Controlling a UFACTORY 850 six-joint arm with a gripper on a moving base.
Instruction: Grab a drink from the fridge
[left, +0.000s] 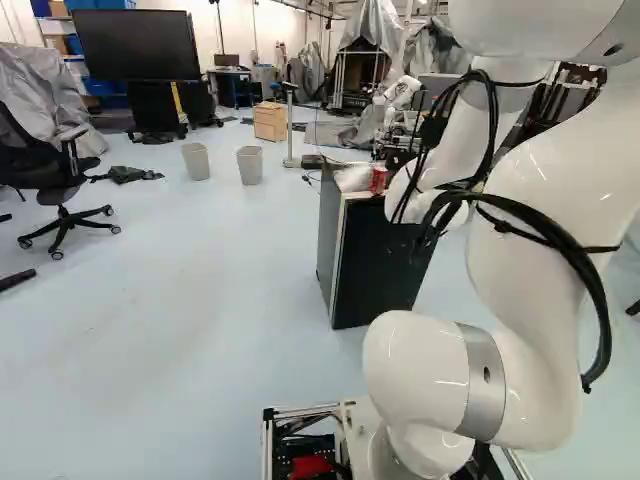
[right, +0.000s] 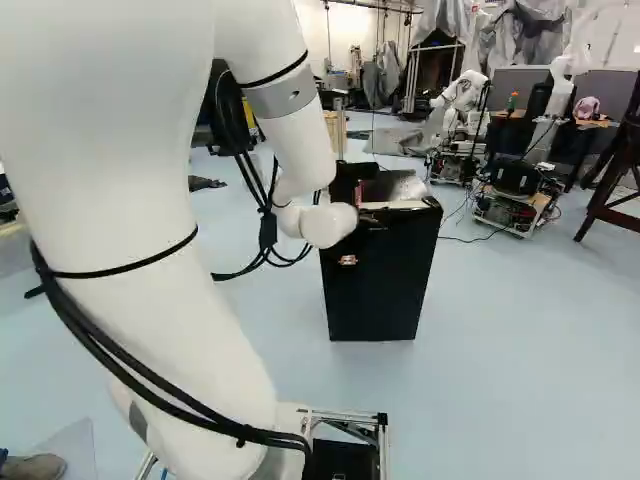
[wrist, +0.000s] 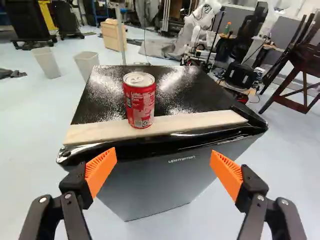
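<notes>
1. Your black two-fingered hand with orange pads is open, its fingers spread wide in front of the small black fridge.
2. Ahead of the hand, in line with the space between the fingers, you have the drink: a red can with a silver top. It stands upright on a pale wooden strip laid along the near edge of the fridge's glossy top.
3. Your white arm reaches out to the fridge, with black cables strapped along it.
4. The fridge itself stands on the pale blue floor.
5. Farther off, you can see two grey bins and a light wooden crate, plus another robot beyond the fridge.
6. At the left of the left base view, there's a black office chair and a large dark screen.
</notes>
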